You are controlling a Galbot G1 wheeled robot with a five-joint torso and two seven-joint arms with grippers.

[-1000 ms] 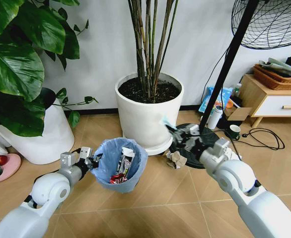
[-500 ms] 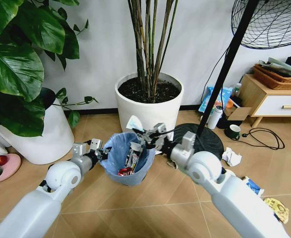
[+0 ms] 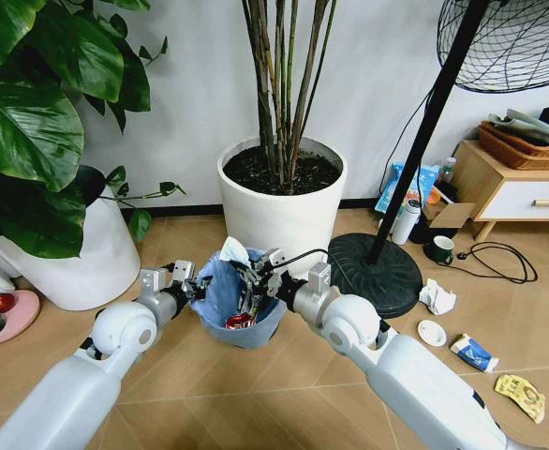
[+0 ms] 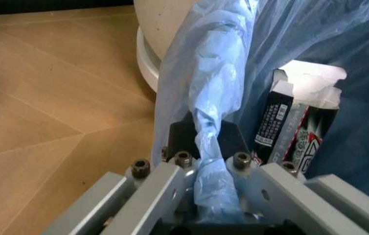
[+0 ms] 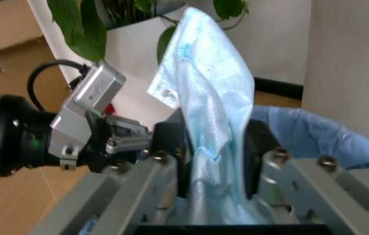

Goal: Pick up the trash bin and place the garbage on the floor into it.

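With the trash bin point(image 3: 240, 305) as the landmark, start at its near left rim, where the left gripper point(image 3: 188, 286) is clamped on the bin's edge. In the left wrist view its fingers point(image 4: 165, 188) pinch a twisted fold of the light blue liner point(image 4: 204, 147), so this arm carries the bin clear of the floor point(image 3: 284, 375). Inside the bin, against the bag, stand a black-and-white open box and a red wrapper point(image 3: 228, 323).

At the bin's right rim, the right gripper point(image 3: 256, 267) is over the opening, starting to release a pale blue crumpled piece point(image 5: 207, 93), which looks like a tissue or face mask. The piece stands up out of the fingers with its long axis roughly vertical, its free end above the rim, and the bin's mouth lies directly below and just beyond the grip. That is the relation the drop depends on: the piece must fall inside the liner, not onto the near rim, and it looks well placed for that, in my judgement.

To the bin's right, well apart on the floor, more garbage waits: a crumpled white paper point(image 3: 437, 296), a small white cup or lid point(image 3: 432, 333), a blue-white carton point(image 3: 472, 352) and a yellow scrap point(image 3: 521, 395). All lie on the right arm's side.

Behind the bin stands a large white plant pot point(image 3: 281, 211), with a fan base point(image 3: 373, 272) beside it.
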